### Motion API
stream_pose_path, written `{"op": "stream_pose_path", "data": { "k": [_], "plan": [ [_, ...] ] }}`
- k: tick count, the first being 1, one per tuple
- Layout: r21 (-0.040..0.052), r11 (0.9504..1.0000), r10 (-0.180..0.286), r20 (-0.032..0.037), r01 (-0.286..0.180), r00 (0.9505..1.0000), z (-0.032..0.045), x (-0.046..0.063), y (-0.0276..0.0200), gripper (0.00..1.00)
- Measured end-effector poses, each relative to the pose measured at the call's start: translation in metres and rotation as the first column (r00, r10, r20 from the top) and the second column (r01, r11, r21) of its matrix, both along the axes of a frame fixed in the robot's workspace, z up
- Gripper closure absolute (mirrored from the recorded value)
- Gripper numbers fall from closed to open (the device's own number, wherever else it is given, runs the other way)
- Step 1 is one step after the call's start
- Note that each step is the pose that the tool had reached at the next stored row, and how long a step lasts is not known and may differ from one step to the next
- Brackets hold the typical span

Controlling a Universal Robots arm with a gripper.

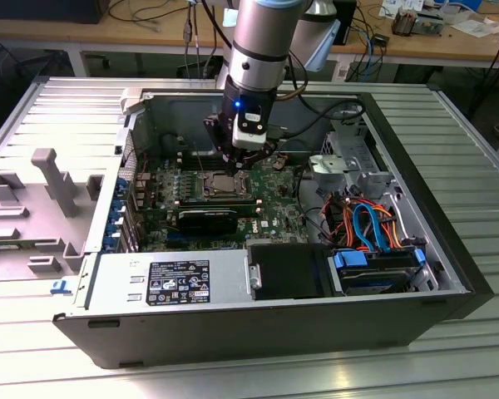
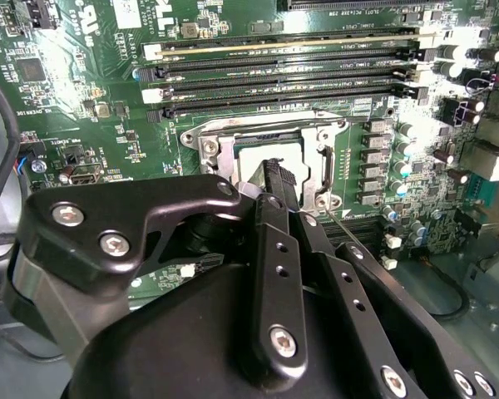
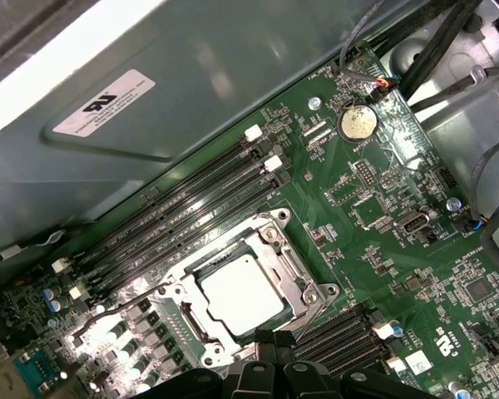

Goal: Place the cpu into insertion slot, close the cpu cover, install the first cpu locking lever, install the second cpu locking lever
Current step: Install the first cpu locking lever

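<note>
The cpu (image 3: 241, 295), a flat square chip with a silvery top, lies in the insertion slot (image 3: 176, 293) on the green board. The cpu cover (image 3: 298, 281), a silvery frame, lies flat around the chip. In the second wrist view the black fingers (image 2: 279, 179) are pressed together over the edge of the cpu (image 2: 258, 156) and the cover (image 2: 318, 162), with a thin metal lever rod (image 2: 337, 223) beside them. In the exterior view my gripper (image 1: 237, 160) hangs just above the socket (image 1: 224, 184). It is shut with nothing in it.
Long black memory slots (image 3: 183, 212) run beside the socket. The open computer case holds a power supply (image 1: 170, 278), a drive bay (image 1: 374, 270) and bundled coloured cables (image 1: 362, 220). The grey case wall (image 3: 191, 83) rises close behind the memory slots.
</note>
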State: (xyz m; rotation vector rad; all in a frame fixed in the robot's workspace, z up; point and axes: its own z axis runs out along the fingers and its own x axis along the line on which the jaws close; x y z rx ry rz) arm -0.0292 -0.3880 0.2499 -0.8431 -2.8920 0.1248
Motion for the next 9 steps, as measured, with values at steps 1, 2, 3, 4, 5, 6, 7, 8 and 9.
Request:
{"op": "stream_pose_path", "data": {
  "k": [1, 2, 3, 4, 5, 6, 7, 8, 9],
  "plan": [
    [0.0, 1.0, 0.001, 0.0, -0.001, 1.0, 0.0, 0.0, 0.0, 0.89],
    [0.0, 1.0, 0.001, 0.0, -0.001, 1.0, 0.0, 0.0, 0.0, 0.89],
    [0.0, 1.0, 0.002, 0.0, -0.002, 1.0, 0.0, 0.0, 0.0, 0.89],
    [0.0, 1.0, 0.003, 0.0, -0.003, 1.0, 0.0, 0.0, 0.0, 0.89],
    [0.0001, 1.0, 0.003, 0.0, -0.003, 1.0, 0.0, 0.0, 0.0, 0.89],
    [0.0, 1.0, 0.004, 0.0, -0.004, 1.0, 0.0, 0.0, 0.0, 0.89],
    [0.0, 1.0, 0.005, 0.0, -0.005, 1.0, 0.0, 0.0, 0.0, 0.89],
    [0.0, 1.0, 0.006, 0.0, -0.006, 1.0, 0.0, 0.0, 0.0, 0.89],
    [0.0, 1.0, 0.006, 0.0, -0.006, 1.0, 0.0, 0.0, 0.0, 0.89]
  ]
}}
